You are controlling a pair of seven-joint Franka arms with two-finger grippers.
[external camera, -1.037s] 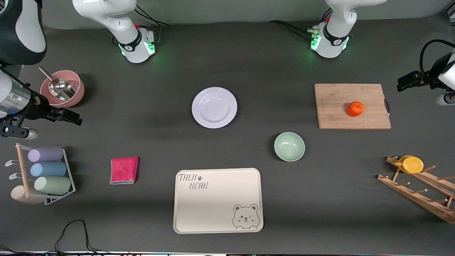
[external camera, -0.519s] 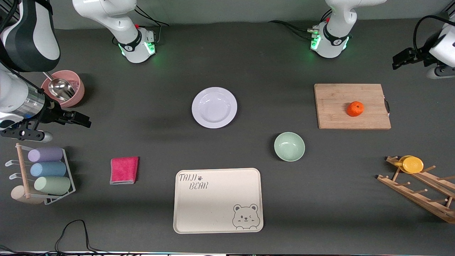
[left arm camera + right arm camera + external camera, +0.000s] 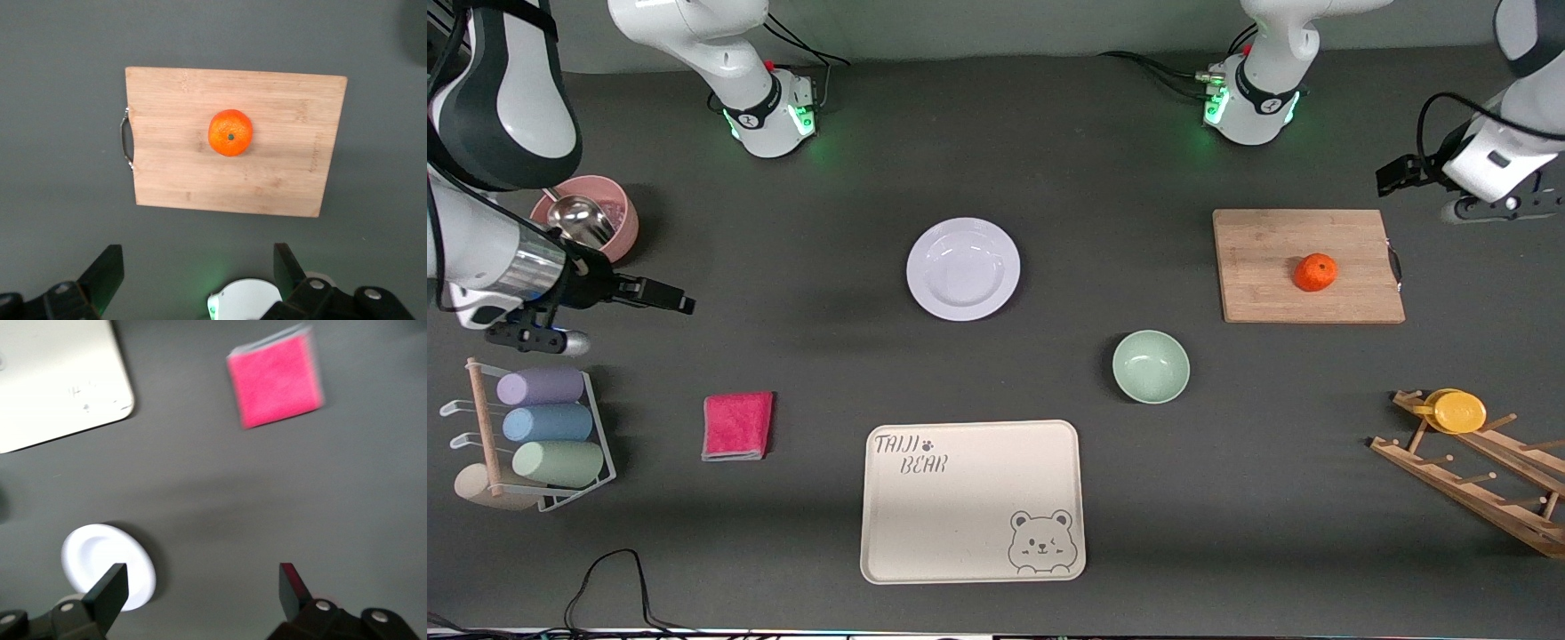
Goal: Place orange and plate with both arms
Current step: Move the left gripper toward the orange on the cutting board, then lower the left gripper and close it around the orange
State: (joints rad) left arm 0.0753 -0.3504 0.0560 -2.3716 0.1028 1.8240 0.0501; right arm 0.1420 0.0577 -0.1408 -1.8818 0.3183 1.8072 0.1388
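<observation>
The white plate (image 3: 963, 268) lies on the dark table mid-way between the arms; it also shows in the right wrist view (image 3: 107, 563). The orange (image 3: 1316, 272) sits on a wooden cutting board (image 3: 1272, 267) toward the left arm's end, and shows in the left wrist view (image 3: 230, 133). My left gripper (image 3: 1387, 176) is open and empty in the air by the board's corner; in its wrist view (image 3: 197, 261) the board lies ahead. My right gripper (image 3: 676, 304) is open and empty over bare table between a pink bowl and the plate, as its own view (image 3: 203, 585) shows.
A pale green bowl (image 3: 1151, 366), a beige bear-print tray (image 3: 972, 500) and a pink cloth (image 3: 737, 426) lie nearer the front camera. A pink bowl with a metal scoop (image 3: 587, 222) and a cup rack (image 3: 534, 436) stand at the right arm's end. A wooden rack with a yellow cup (image 3: 1458, 411) stands at the left arm's end.
My right gripper has moved from the table's end toward the plate. My left gripper has swung in toward the cutting board's corner. Plate and orange have not moved.
</observation>
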